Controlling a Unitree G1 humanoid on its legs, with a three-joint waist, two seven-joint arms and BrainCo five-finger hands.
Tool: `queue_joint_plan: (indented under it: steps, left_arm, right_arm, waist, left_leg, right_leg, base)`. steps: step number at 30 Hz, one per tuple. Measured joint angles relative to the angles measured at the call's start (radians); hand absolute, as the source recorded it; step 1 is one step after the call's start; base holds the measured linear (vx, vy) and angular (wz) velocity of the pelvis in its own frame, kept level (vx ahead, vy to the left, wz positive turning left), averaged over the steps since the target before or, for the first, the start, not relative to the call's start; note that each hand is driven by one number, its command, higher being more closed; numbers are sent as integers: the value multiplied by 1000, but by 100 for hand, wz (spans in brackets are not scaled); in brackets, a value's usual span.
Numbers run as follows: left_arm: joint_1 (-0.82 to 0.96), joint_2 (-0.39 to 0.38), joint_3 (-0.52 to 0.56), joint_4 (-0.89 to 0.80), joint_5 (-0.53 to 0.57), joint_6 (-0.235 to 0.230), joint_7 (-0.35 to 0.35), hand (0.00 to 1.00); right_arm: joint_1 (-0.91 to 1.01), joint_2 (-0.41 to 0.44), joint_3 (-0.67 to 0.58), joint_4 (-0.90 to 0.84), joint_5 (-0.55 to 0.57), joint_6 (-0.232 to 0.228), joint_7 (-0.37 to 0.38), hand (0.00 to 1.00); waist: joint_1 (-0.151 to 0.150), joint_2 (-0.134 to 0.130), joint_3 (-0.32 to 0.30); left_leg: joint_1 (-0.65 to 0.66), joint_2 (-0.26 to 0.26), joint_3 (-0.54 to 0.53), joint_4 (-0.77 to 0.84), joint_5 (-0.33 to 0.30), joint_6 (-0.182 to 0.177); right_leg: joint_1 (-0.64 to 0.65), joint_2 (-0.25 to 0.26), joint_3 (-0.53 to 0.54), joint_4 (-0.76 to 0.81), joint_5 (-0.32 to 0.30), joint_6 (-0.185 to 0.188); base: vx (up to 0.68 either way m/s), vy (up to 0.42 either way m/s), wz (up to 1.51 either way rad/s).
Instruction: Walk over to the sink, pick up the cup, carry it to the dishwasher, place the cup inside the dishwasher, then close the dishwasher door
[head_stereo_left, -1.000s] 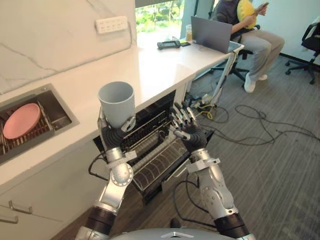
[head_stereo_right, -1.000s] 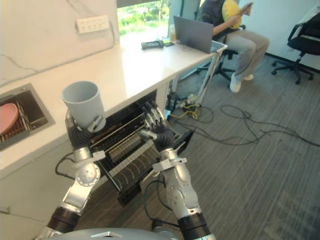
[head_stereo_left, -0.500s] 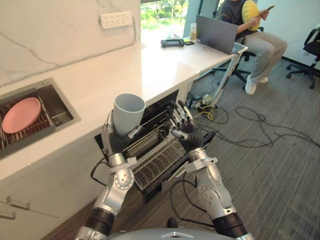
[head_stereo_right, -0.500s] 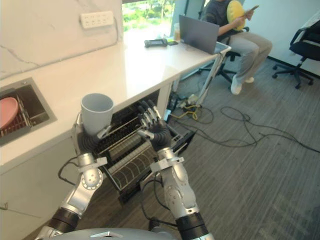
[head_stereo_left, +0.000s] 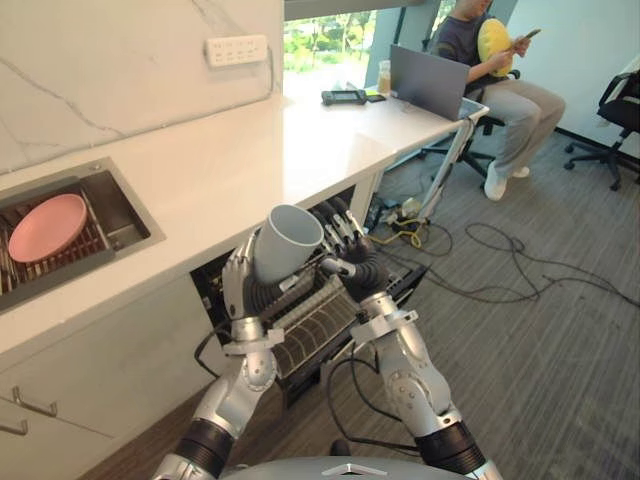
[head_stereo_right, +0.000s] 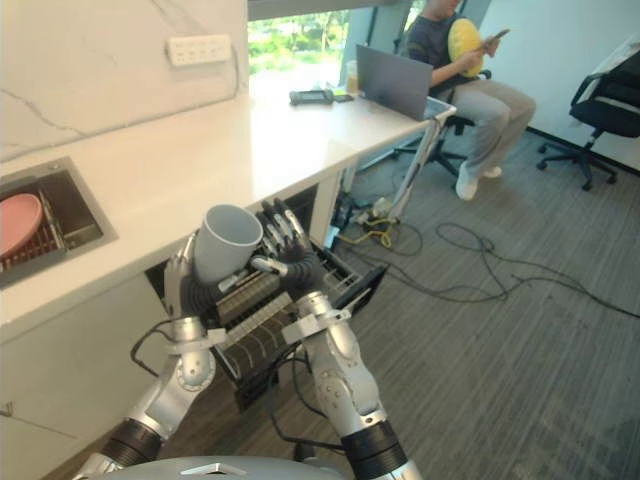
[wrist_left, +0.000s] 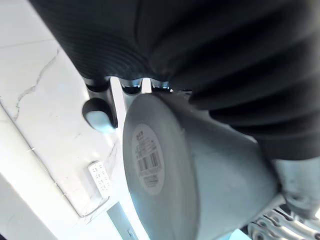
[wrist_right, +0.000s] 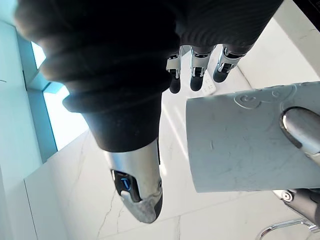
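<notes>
A grey-blue cup (head_stereo_left: 287, 243) sits in my left hand (head_stereo_left: 241, 286), whose fingers curl round its lower part; it tilts with its mouth up and to the right. Its labelled base (wrist_left: 149, 165) shows in the left wrist view. The cup hangs above the dishwasher's pulled-out wire rack (head_stereo_left: 322, 322) under the white counter (head_stereo_left: 250, 150). My right hand (head_stereo_left: 347, 258) stands right beside the cup with fingers (wrist_right: 195, 75) straight, holding nothing. The cup's side (wrist_right: 240, 145) shows close to it in the right wrist view.
A sink (head_stereo_left: 112, 214) at the left holds a pink plate (head_stereo_left: 45, 227) on a rack. A laptop (head_stereo_left: 430, 82) stands at the counter's far end, with a seated person (head_stereo_left: 512, 82) behind it. Cables (head_stereo_left: 500, 262) lie across the floor to the right.
The cup has come down from upright above the counter edge and tipped to the right, over the rack. My right hand has moved in close to it. The camera shifted too.
</notes>
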Motion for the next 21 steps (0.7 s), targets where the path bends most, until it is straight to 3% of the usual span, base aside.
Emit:
queue_joint_plan:
  steps: [11, 21]
  left_arm:
    - [0, -1, -42, -9, 0, 9, 4, 100]
    - [0, 0, -57, -10, 40, 9, 4, 100]
  right_arm:
    - [0, 1, 56, 10, -41, 45, -84, 0]
    - [0, 0, 70, 27, -78, 77, -102, 0]
  waist:
    - [-2, 5, -8]
    - [-3, 6, -39]
  left_leg:
    - [-9, 1, -4, 0, 0, 0]
    - [-9, 2, -7, -2, 1, -1]
  right_leg:
    - [-8, -4, -9, 0, 0, -9]
    - [-7, -5, -25, 0, -5, -9]
  base:
    - [-1, 1, 0]
    - [0, 0, 0]
